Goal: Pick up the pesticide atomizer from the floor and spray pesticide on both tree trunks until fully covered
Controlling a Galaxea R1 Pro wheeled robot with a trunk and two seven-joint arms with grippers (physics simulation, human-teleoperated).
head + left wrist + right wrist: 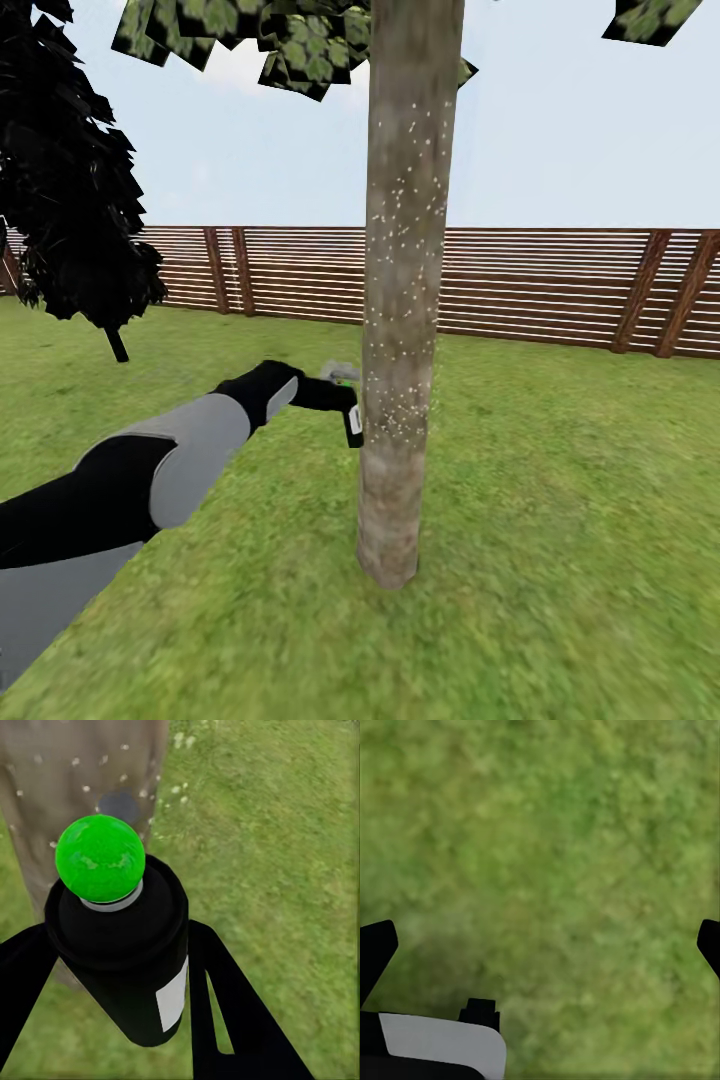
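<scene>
The pesticide atomizer [124, 960], black with a white label and a green top, sits left of centre in the left wrist view, clamped between the left tool's [120, 982] two dark fingers. In the head view it is held just beside the tree trunk [400, 300], whose bark carries white specks. Behind stand grass [560, 560], a slatted fence [540, 285] and a dark tree [70, 180]. The right tool's [540, 945] fingertips sit wide apart over grass, holding nothing.
</scene>
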